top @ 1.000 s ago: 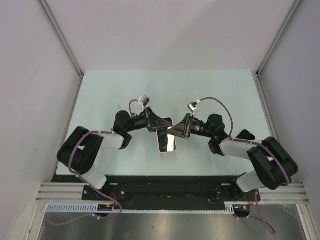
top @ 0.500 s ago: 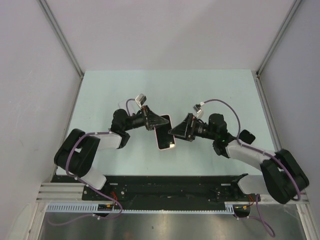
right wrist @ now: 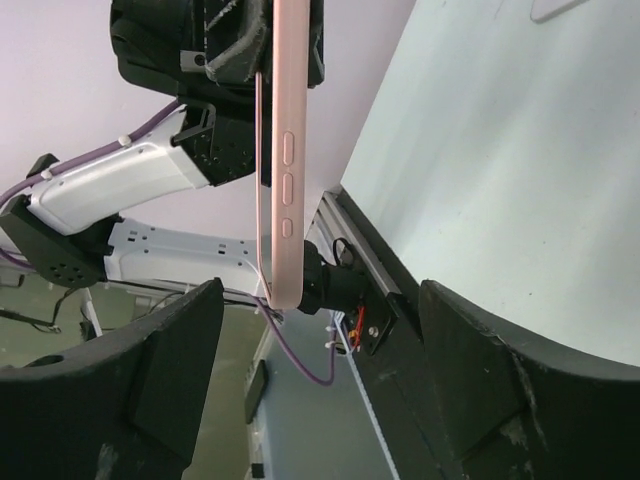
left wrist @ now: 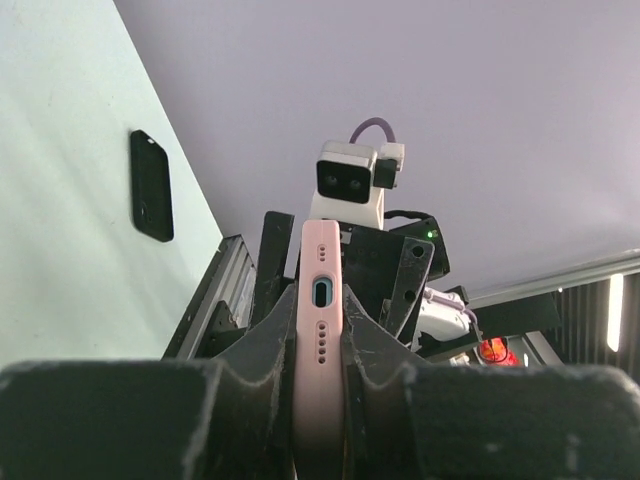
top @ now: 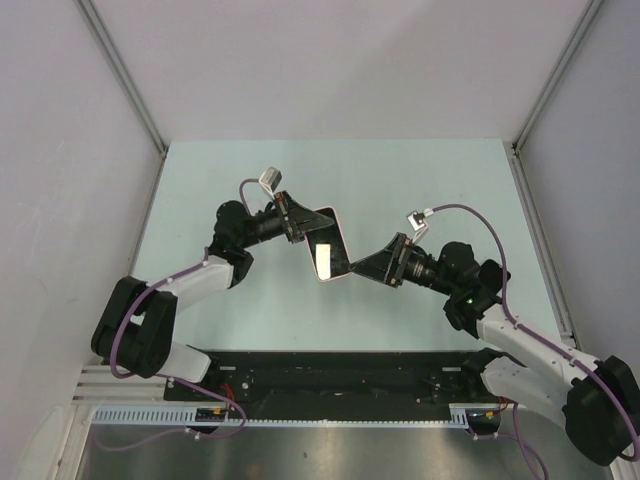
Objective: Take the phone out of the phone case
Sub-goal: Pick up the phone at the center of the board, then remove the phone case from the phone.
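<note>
The phone case (top: 343, 246) is a pale pink shell, and the phone (top: 324, 254) sits in it with its black screen facing up. My left gripper (top: 304, 231) is shut on the case's upper end and holds it off the table, tilted. In the left wrist view the case's pink edge (left wrist: 322, 262), with its port opening, is clamped between the fingers of my left gripper (left wrist: 321, 318). My right gripper (top: 358, 269) stands open just right of the case's lower end and holds nothing. In the right wrist view the case (right wrist: 288, 150) hangs edge-on beyond the open right gripper (right wrist: 322, 325).
A small flat black object (left wrist: 152, 185) lies on the pale green table (top: 420, 180). Grey walls enclose the table on three sides. The black rail (top: 340, 375) with the arm bases runs along the near edge.
My right gripper has opened, let go of the case and drawn back to the right. The left gripper has carried the case up and slightly away, still shut on it.
</note>
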Controlling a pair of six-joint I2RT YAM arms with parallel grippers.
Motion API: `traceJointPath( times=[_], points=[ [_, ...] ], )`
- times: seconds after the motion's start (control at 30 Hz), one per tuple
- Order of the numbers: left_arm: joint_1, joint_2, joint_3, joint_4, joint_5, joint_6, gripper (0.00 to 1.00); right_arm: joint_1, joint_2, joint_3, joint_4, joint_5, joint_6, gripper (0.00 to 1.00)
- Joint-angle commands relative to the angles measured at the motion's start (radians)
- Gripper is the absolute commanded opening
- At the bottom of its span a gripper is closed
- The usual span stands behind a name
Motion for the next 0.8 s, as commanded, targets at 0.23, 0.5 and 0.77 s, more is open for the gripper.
traceJointPath(
  times=[0.23, 0.5, 0.77],
  points=[
    [0.003, -0.072, 0.046, -0.031, -0.044, 0.026, 0.00, 0.038, 0.099, -0.033, 0.337, 0.016, 0.152, 0.38],
    [0.003, -0.081, 0.059, -0.048, -0.070, 0.029, 0.00, 0.053, 0.137, -0.080, 0.553, 0.024, 0.311, 0.00],
    [0.003, -0.084, 0.053, 0.082, -0.093, -0.071, 0.00, 0.060, 0.214, -0.175, 0.859, 0.125, 0.515, 0.00]
  ],
)
